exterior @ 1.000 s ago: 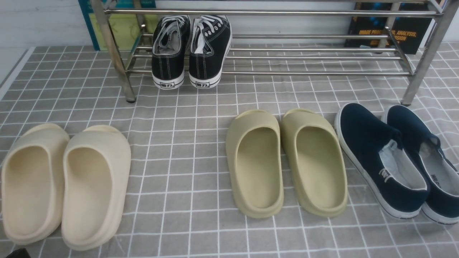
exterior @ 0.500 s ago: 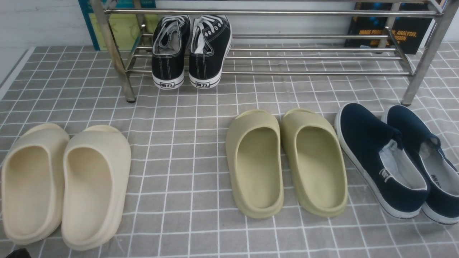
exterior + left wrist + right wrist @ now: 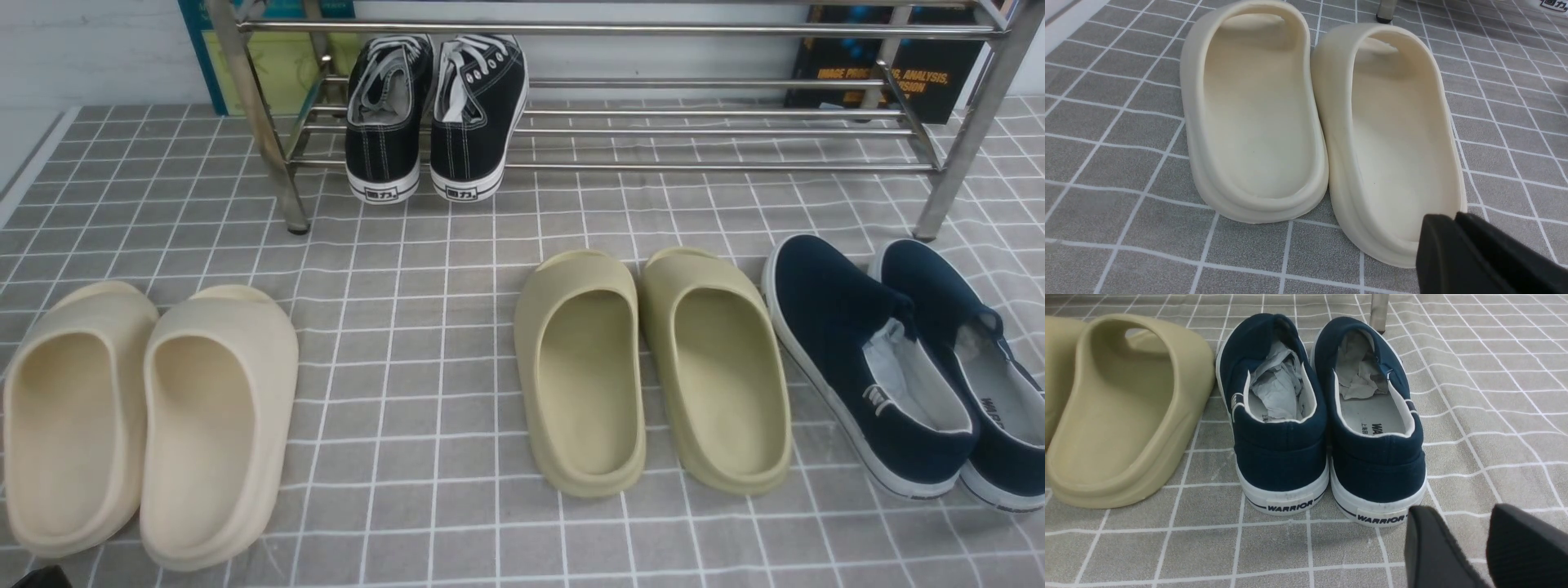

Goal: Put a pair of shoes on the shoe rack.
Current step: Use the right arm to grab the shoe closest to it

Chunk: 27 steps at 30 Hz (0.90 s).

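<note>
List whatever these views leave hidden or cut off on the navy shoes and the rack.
- Navy shoes, right wrist view: toe insides hidden by crumpled paper.
- Right navy shoe, front view: outer side cut off by the right edge.
- Shoe rack, front view: top cut off by the upper edge.
- Book, front view: title partly behind rack bars, too small.

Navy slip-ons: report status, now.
Left gripper shut, empty, near cream slides. Right gripper part open by heels of navy slip-ons, not gripping. Slip-ons on cloth, short of shoe rack. Black sneakers on rack's left end.
</note>
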Each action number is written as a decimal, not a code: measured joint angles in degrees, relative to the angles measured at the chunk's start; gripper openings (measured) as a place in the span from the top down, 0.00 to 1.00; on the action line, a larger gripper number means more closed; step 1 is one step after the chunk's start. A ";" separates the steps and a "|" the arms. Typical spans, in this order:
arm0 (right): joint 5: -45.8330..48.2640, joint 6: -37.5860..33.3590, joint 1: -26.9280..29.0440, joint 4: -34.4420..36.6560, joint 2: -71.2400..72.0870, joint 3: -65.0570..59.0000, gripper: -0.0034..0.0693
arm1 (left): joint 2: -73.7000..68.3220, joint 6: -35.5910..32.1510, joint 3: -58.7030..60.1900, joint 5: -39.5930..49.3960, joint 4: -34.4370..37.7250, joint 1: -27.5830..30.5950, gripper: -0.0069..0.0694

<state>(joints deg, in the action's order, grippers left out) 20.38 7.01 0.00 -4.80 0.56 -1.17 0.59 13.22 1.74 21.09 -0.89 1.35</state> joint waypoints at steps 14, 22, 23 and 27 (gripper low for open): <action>-1.86 18.83 0.00 35.72 0.00 -0.29 0.62 | 0.00 0.00 0.00 0.00 0.00 0.00 0.85; -8.92 19.92 0.00 35.69 0.00 -0.29 0.62 | 0.00 0.00 0.00 0.00 0.00 0.00 0.84; -9.82 19.76 0.00 34.77 0.00 -0.29 0.62 | 0.00 0.00 0.00 0.00 0.00 0.00 0.84; -10.30 17.61 0.00 33.46 0.00 0.49 0.63 | 0.00 0.00 0.00 0.00 0.00 0.00 0.83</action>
<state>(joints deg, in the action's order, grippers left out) 10.08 24.62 0.00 28.65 0.56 -0.68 0.59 13.22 1.74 21.09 -0.89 1.35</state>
